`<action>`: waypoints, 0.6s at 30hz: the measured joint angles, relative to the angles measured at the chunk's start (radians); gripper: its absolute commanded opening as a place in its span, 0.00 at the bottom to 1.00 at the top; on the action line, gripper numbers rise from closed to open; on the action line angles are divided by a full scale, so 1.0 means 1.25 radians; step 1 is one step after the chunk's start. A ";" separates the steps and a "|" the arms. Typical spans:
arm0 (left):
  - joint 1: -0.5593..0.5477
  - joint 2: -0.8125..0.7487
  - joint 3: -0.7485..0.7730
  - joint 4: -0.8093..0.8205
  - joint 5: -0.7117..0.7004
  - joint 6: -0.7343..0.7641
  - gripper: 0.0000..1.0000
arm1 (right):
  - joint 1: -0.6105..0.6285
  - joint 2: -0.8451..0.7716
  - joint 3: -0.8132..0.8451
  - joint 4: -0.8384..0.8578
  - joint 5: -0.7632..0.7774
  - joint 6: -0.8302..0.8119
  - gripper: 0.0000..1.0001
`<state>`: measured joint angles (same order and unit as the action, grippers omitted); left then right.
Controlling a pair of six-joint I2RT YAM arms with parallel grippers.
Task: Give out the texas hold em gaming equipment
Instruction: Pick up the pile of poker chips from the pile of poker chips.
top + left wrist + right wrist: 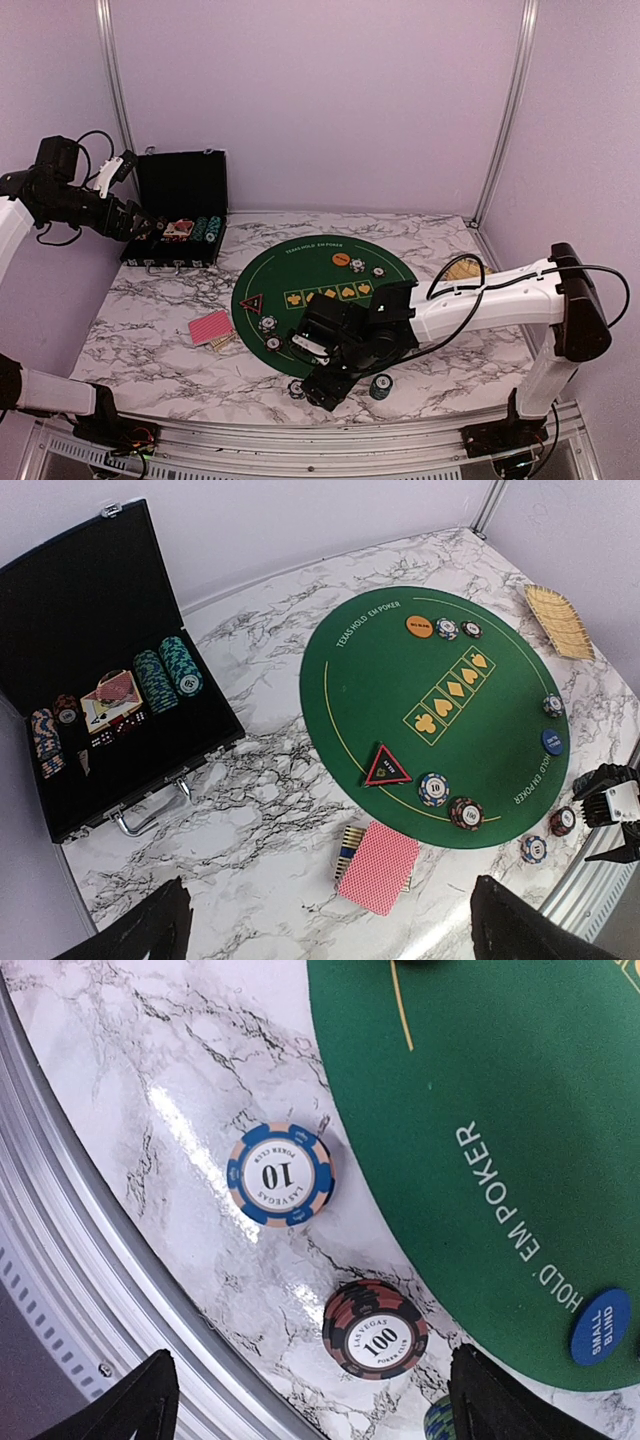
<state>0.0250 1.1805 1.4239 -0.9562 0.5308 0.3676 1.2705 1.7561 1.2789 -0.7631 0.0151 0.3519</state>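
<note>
"Right wrist view: which chip is mine?"

"The black-and-red striped chip stack (375, 1330) marked 100. It lies flat on the marble tabletop (150, 1110), just off the 6 o'clock rim of the green felt mat (500, 1110). That's 1 o'clock from my right end effector (310, 1360), which is released and empty."

"Long axis?"

"None, it's round. My left end effector (328, 881), also released, is well apart at 10 o'clock."

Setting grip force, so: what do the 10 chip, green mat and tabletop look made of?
10 chip: probably moulded plastic or clay composite, matte striped edge, smooth printed centre label.
Green mat: likely felt or similar fabric, dull, no glare, printed lettering.
Tabletop: marble-pattern, laminate or polished stone, glossy with bright reflections.
</note>
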 measured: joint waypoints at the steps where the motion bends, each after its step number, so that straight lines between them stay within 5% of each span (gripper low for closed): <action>1: 0.000 0.000 0.000 0.000 0.000 0.000 0.99 | 0.000 0.001 -0.001 0.001 0.000 0.001 0.92; 18: 0.000 0.000 0.000 0.000 0.000 0.000 0.99 | -0.012 0.040 -0.022 0.007 -0.005 -0.001 0.83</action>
<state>0.0250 1.1805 1.4239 -0.9558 0.5308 0.3676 1.2552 1.8065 1.2518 -0.7544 0.0090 0.3511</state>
